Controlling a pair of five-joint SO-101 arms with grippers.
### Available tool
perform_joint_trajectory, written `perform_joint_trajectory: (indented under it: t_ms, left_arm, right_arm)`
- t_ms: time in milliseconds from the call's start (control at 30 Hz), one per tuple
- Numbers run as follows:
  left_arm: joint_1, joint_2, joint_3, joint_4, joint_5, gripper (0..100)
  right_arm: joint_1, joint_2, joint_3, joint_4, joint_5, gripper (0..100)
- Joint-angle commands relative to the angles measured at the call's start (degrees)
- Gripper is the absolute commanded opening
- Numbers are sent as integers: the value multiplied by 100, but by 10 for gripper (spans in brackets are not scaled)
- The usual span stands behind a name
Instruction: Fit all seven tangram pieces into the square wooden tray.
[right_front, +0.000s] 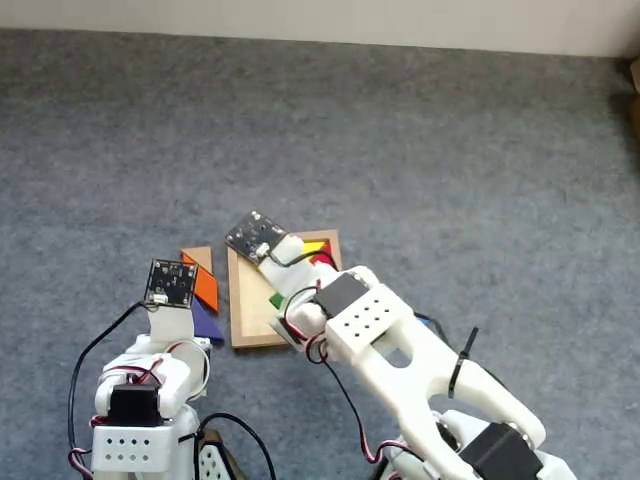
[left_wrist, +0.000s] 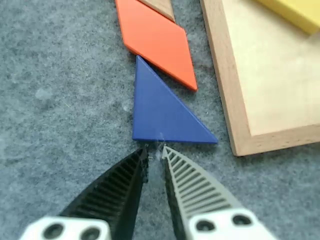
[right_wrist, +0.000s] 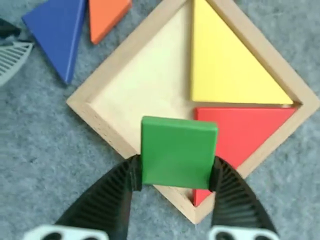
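Fingers (right_wrist: 115, 190) of the right gripper (right_wrist: 175, 172) clamp the green square (right_wrist: 178, 150) over the rim of the wooden tray (right_wrist: 100, 122), beside the red triangle (right_wrist: 250, 130) inside. The left gripper (left_wrist: 155, 152), pinched almost closed and empty, has its tips at the blue triangle (left_wrist: 160, 110) outside the tray.

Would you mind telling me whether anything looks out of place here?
Nothing is damaged or spilled. The green square, held by the right gripper, overlaps the tray's rim and the red triangle instead of lying inside.
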Motion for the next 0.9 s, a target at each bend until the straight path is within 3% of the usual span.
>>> perform_joint_trajectory:
  t_ms: [0, 133, 300, 433, 700, 867]
  left_arm:
    - [4, -268, 119, 18, 26, 67]
    - [4, -268, 119, 18, 26, 67]
    - [4, -268, 119, 18, 26, 67]
    - [4, -268, 119, 18, 26, 67]
    - [4, -268, 119, 18, 26, 67]
    - [4, -268, 119, 18, 26, 67]
  right_arm:
    - [-145, -207, -66, -119, -26, 211]
    - [-154, -207, -84, -119, -26, 227]
    - [-154, -207, -66, -127, -53, 321]
    - [-110, -259, -66, -101, -18, 317]
    - [409, -198, -48, -277, -26, 40]
    - [382, 13, -57, -277, -44, 26]
